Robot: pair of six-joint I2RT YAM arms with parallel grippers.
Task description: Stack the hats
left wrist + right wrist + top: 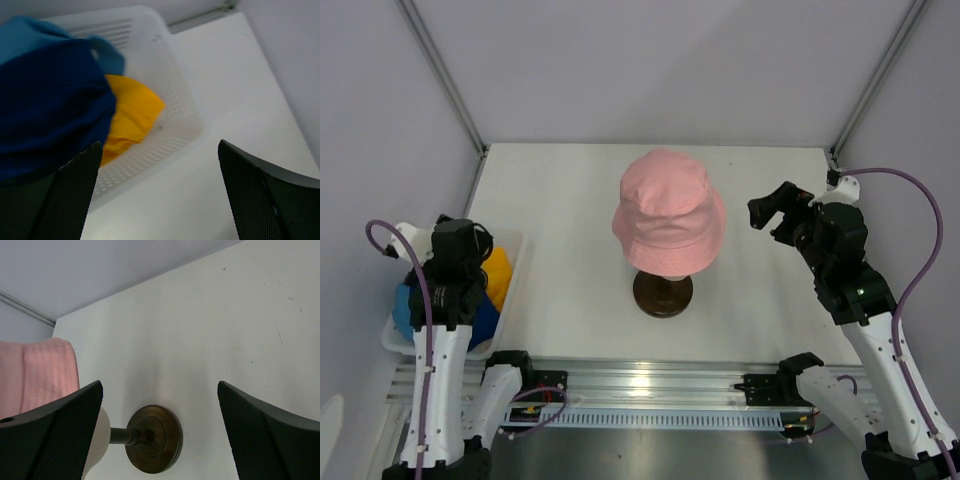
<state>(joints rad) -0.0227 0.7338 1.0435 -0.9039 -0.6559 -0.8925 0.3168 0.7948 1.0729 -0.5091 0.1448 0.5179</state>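
A white table (570, 200) carries a white perforated plastic basket (170, 85) holding a navy blue fabric bucket hat (50, 110), a light blue hat (30, 35) and a yellow-orange hat (132, 112). The pink bucket hat (668, 215) tops a stand with a dark round base (662, 294), mid-table. Its cream head (104, 435) shows best from the right wrist. The left gripper (160, 145), above the basket, and the right gripper (160, 385) both gape, empty.

The top camera looks down from above and behind the arms on the whole table (560, 200). The left wrist camera looks from very near into the white basket (170, 80), past its own fingers (70, 195). The right wrist camera looks down on the table, toward the pink hat (40, 370) and the dark round base (152, 440). The top view shows these too.
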